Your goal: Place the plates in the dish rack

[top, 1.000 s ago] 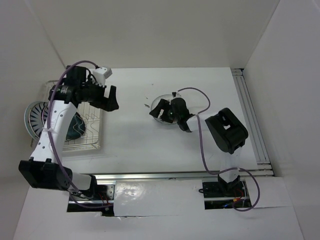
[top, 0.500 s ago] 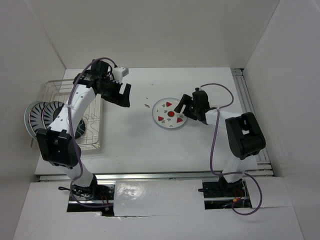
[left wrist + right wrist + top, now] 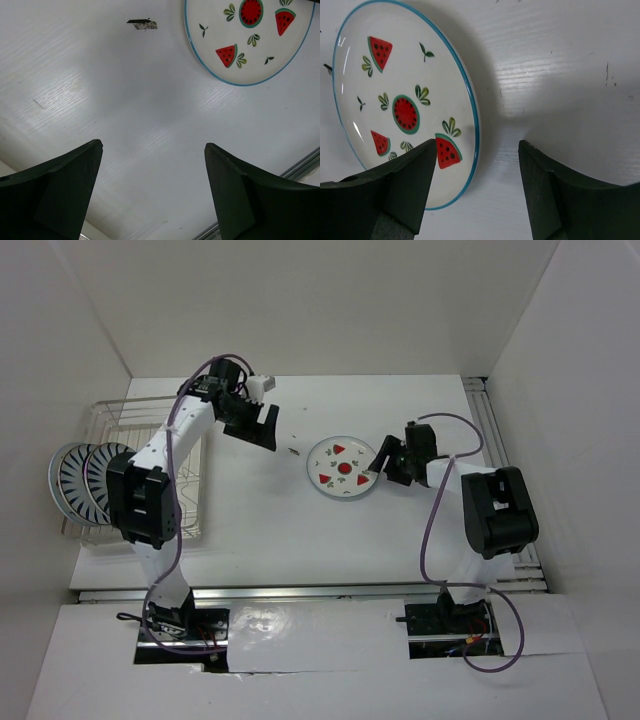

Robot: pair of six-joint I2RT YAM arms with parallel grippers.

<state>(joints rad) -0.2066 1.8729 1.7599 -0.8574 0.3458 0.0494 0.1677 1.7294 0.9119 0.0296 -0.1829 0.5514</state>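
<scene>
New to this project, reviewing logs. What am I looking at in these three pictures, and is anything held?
Two robot arms are bolted at the near edge of a white table. The overhead view looks down on both from above and behind. The other two come from cameras on each wrist, so the dark shapes at the bottom are that gripper's own fingers. One watermelon plate lies flat mid-table. The dish rack sits far left with two striped plates standing on edge in it. The left gripper hangs open over bare table, left of the plate. The right gripper is open at the plate's right rim. Nothing is held.
</scene>
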